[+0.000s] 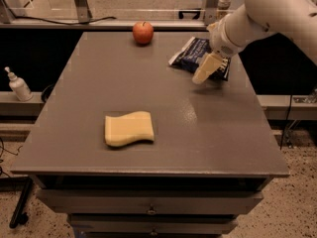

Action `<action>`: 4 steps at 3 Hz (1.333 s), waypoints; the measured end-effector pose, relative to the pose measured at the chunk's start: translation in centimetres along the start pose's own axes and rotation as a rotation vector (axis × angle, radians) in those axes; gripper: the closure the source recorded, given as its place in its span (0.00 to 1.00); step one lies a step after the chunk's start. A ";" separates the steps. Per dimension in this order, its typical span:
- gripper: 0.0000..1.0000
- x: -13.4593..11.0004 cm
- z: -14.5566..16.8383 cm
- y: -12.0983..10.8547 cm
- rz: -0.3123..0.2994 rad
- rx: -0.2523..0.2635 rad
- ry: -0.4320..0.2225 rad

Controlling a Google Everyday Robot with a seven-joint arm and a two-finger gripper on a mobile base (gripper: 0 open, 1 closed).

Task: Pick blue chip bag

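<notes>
The blue chip bag [190,55], dark navy foil with white lettering, lies at the far right of the grey table [148,98]. My gripper [205,69] hangs from the white arm that comes in from the upper right. Its cream fingers [207,67] point down and to the left over the near edge of the bag and cover part of it. I cannot tell whether they touch the bag.
A red apple [143,32] stands at the table's far edge. A yellow sponge [129,128] lies near the front left. A white pump bottle [19,85] stands on a ledge left of the table. Drawers sit under the table front.
</notes>
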State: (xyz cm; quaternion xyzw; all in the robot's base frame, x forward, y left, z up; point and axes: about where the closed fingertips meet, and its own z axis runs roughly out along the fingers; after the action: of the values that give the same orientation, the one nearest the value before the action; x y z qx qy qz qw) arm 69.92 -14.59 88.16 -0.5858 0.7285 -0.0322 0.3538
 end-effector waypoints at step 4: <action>0.87 -1.8 -2.1 -3.2 -0.049 0.050 -0.009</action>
State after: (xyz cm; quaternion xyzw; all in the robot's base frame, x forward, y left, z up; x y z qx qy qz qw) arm 71.53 -14.81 92.02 -0.5944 0.7113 -0.0562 0.3708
